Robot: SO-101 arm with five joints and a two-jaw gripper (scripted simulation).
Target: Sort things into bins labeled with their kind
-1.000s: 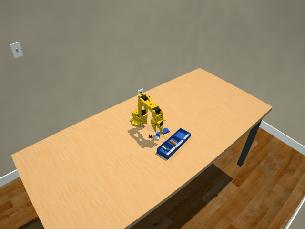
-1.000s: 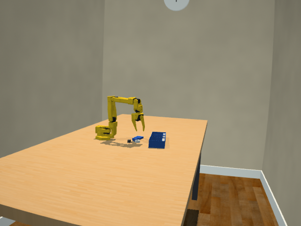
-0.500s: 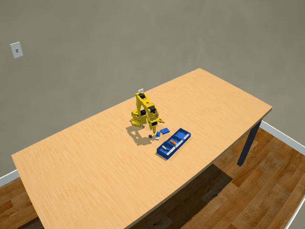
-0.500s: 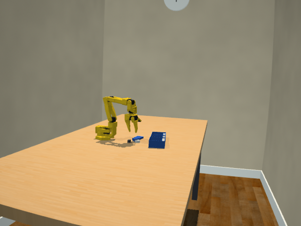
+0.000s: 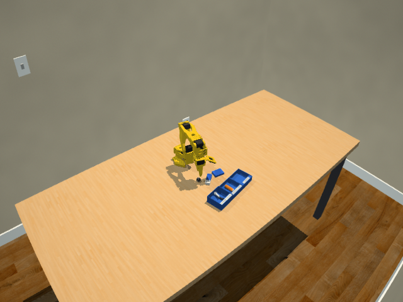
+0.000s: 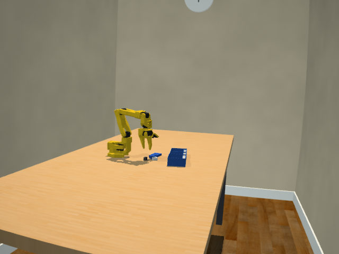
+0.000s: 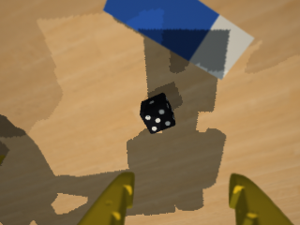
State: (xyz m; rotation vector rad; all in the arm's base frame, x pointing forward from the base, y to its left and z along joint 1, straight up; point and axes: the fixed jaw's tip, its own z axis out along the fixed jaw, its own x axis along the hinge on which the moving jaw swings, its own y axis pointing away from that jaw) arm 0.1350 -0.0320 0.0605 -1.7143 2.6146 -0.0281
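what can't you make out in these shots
- Bin labels: too small to read in the top view; unreadable from the exterior view too.
- Bin contents: hidden by the near wall in the exterior view.
- Blue-and-white item: cut off by the wrist view's top edge.
- End effector: only the fingertips show in the wrist view.
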